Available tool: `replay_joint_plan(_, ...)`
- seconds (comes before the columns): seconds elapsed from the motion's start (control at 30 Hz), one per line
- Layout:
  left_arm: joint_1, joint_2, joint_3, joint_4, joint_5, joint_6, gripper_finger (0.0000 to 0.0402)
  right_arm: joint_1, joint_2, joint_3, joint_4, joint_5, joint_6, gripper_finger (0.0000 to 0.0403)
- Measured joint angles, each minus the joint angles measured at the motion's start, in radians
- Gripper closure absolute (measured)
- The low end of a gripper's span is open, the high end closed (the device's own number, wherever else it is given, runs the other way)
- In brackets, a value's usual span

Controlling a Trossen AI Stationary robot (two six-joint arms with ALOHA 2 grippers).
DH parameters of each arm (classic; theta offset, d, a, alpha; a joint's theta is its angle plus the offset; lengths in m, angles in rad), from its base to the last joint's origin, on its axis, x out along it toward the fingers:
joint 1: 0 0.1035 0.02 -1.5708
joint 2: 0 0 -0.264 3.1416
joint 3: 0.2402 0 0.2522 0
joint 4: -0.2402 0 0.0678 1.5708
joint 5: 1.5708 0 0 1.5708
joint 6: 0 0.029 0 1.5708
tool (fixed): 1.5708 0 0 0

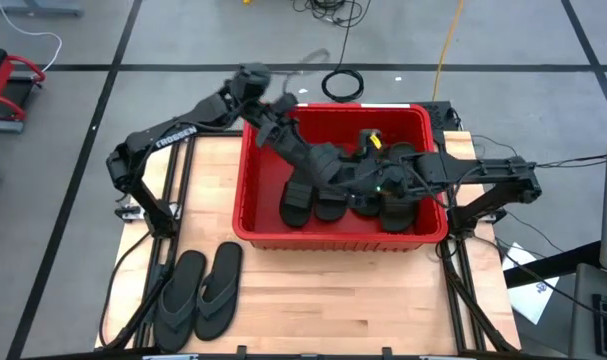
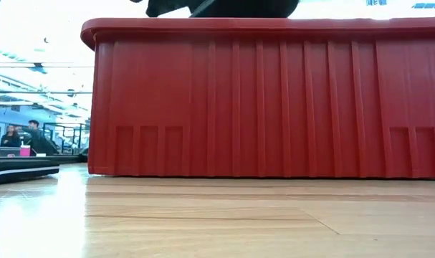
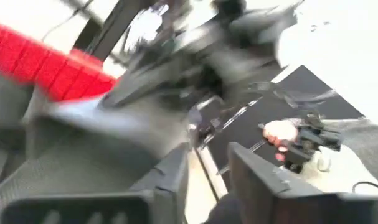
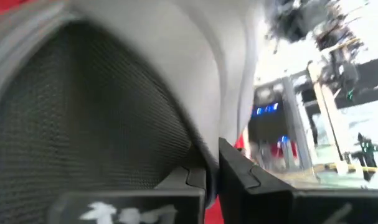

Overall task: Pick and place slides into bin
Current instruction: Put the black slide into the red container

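While four black slides [image 1: 348, 195] lie in the bin [image 1: 245, 190], two grey flip-flops [image 1: 198, 290] wait on the worktop [image 1: 333, 300]. Right pincer [image 1: 378, 185] closed on a slide; left pincer [image 1: 333, 168] unclear.

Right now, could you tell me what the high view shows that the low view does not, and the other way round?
Only the high view shows the inside of the bin, where black slides lie, both arms reaching in, the left gripper and right gripper over them, and both grey flip-flops side by side on the table. Only the low view shows the bin's ribbed front wall, and people in the room behind. Both share the bin, the table and a flip-flop.
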Motion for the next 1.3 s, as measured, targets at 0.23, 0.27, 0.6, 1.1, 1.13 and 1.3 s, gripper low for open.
replay_joint_plan(0.23, 0.105, -0.077, 0.002, -0.008, 0.004, 0.020, 0.0200, 0.026, 0.023, -0.005, -0.245, 0.071, 0.352, 0.0400)
replay_joint_plan(0.27, 0.116, -0.090, 0.002, -0.008, 0.003, 0.019, 0.0193, 0.026, 0.030, -0.005, -0.260, 0.098, 0.412, 0.0400)
replay_joint_plan(0.6, 0.191, -0.210, 0.002, -0.013, 0.016, 0.022, 0.0179, -0.008, 0.199, -0.011, -0.473, 0.100, 0.898, 0.0400)
replay_joint_plan(1.1, 0.293, -0.322, 0.001, -0.064, 0.121, -0.017, 0.0179, -0.011, 0.326, -0.059, -0.637, -0.015, 1.319, 0.0401)
replay_joint_plan(1.13, 0.293, -0.327, 0.001, -0.067, 0.121, -0.018, 0.0179, -0.010, 0.325, -0.078, -0.637, -0.015, 1.334, 0.0401)
replay_joint_plan(1.3, 0.293, -0.349, 0.001, -0.082, 0.121, -0.019, 0.0179, -0.005, 0.305, -0.169, -0.632, -0.044, 1.380, 0.0401)
